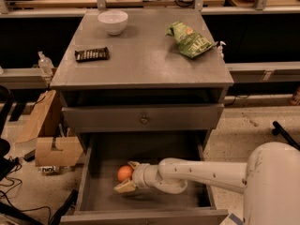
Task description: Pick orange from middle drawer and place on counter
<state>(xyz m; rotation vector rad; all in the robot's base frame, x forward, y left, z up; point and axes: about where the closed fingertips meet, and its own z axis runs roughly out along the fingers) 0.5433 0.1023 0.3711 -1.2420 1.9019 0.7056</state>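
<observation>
I observe the orange (124,173), small, round, smooth and bright, resting on the floor of the open middle drawer (101,197), left of centre. The end effector (124,176) is inside the drawer, released, its fingers (124,186) spread either side of the fruit; I cannot tell whether they touch it. On the grey tabletop (140,67) sit a white bowl (113,21), a green chip bag (190,39) and a dark snack bar (92,54).

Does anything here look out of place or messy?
Mildly odd: a loose orange lies in the open middle drawer, with the gripper open around it. A green snack bag lies crumpled on the counter. Nothing looks spilled or broken.
</observation>
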